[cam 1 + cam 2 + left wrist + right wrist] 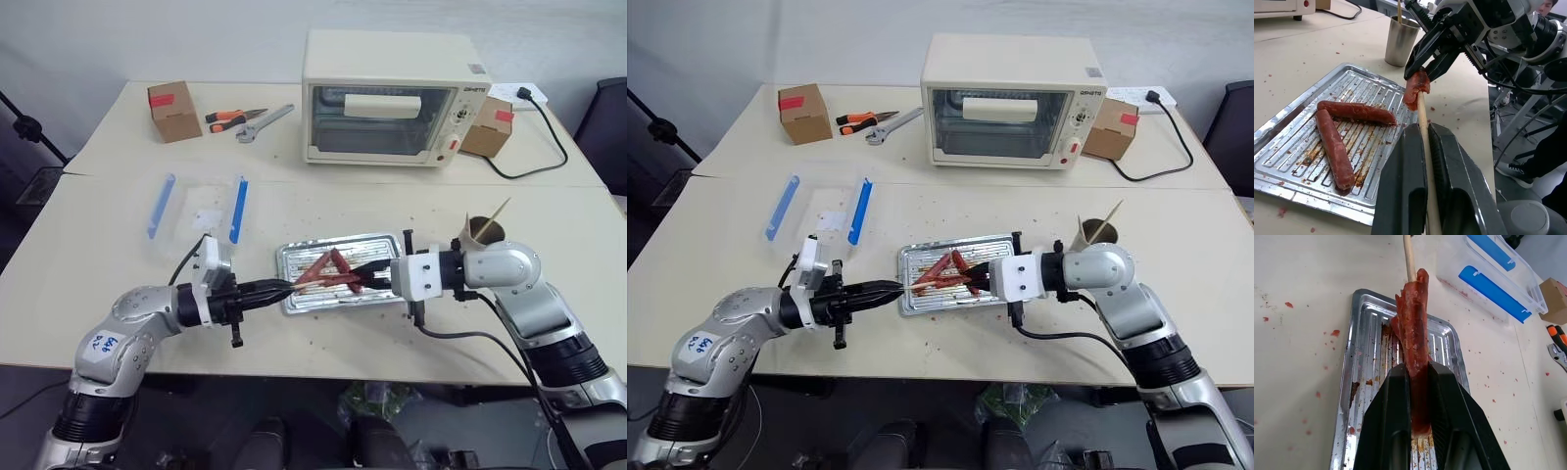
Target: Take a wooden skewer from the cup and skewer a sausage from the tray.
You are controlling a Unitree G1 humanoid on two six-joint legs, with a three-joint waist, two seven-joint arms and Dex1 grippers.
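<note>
The silver tray [294, 253] lies at the table's middle with two sausages [1354, 111] on it. My left gripper [1422, 129] is shut on a wooden skewer [1425, 142], pointing it level toward my right gripper [358, 277]. The right gripper is shut on a reddish sausage [1414, 333] held just over the tray. The skewer goes into the free end of that sausage. The grey-brown cup [482, 230] stands to the right of the tray, behind my right arm, with another skewer leaning in it.
A clear plastic box with blue clips [201, 208] sits behind and left of the tray. At the back stand a toaster oven [392, 98], two cardboard boxes [173, 111], orange pliers [233, 117], a wrench [265, 122] and a black cable [549, 137].
</note>
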